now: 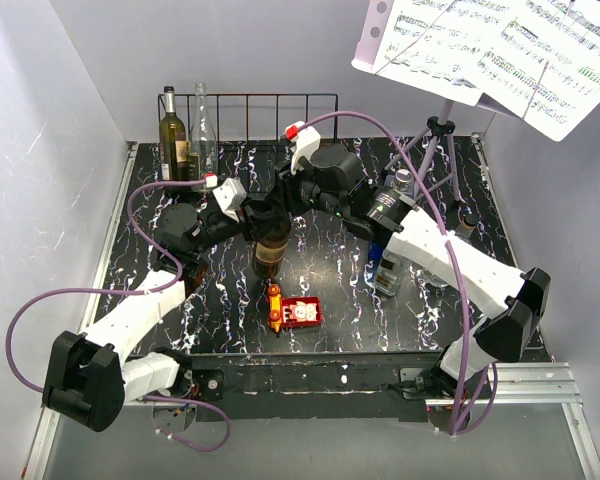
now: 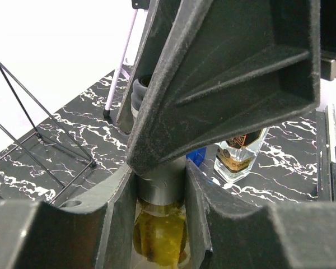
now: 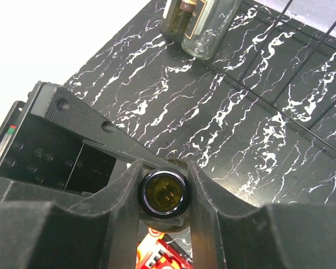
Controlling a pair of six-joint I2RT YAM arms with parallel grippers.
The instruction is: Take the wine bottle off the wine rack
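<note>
Both arms meet at the middle of the bench, and both have the same wine bottle. The left fingers pinch the grey-wrapped neck, with amber glass showing just below their tips. The right fingers are clamped on the very top of the neck, and the open mouth sits squarely between them. From the left wrist, one right finger crosses directly above the left pair, so the two grips are stacked one over the other. The bottle stands upright between them. I can't tell whether its base touches the bench.

The wine rack is well beyond both sets of fingertips, against the back wall, so the bottle is clear of its slots. A dark green bottle and a clear bottle stand side by side at the rack's left end, and from the right wrist they show far past the fingertips.

Beyond the left fingers and to their right stands a squat clear bottle with a black and gold label. On the near side of the gripped bottle lies a red block. A music stand carrying sheet music rises behind the right arm.
</note>
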